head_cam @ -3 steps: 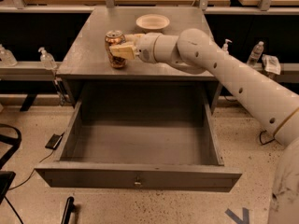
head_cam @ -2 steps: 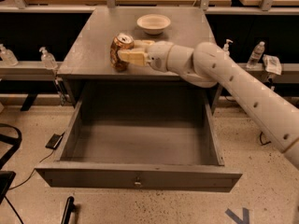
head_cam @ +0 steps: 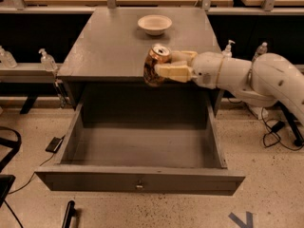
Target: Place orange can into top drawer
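The orange can (head_cam: 154, 64) is orange-brown with mottled print and a silver top. My gripper (head_cam: 164, 65) is shut on it, its cream fingers (head_cam: 173, 72) clamping the can's right side. The can is tilted and held in the air at the front edge of the grey cabinet top (head_cam: 104, 51), above the back of the top drawer (head_cam: 137, 148). The drawer is pulled fully open and holds nothing I can see. Its flat front panel carries a small knob (head_cam: 139, 185). My white arm (head_cam: 256, 77) reaches in from the right.
A cream bowl (head_cam: 155, 24) stands on the cabinet top at the back. Small bottles (head_cam: 47, 61) stand on a shelf at the left and more on the right (head_cam: 229, 48). Cables (head_cam: 273, 129) lie on the speckled floor at the right.
My gripper has carried the can off the cabinet top, toward the front and right, to a spot over the open drawer's back. The can is now tilted.
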Controlling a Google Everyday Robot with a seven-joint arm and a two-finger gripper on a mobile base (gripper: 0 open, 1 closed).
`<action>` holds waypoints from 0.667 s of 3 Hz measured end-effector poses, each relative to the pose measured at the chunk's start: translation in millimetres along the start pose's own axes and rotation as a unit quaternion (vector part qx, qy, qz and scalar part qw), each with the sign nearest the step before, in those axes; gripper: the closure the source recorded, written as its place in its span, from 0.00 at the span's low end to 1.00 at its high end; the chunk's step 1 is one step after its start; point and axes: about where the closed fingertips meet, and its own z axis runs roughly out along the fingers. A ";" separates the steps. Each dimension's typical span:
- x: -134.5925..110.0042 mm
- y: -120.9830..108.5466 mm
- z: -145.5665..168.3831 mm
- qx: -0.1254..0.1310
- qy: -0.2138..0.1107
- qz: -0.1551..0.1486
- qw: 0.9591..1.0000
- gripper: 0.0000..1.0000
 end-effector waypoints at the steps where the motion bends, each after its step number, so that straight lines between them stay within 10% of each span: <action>1: -7.2 5.0 -25.1 0.009 0.010 -0.010 1.000 1.00; 2: -7.2 5.0 -25.1 0.009 0.010 -0.010 1.000 1.00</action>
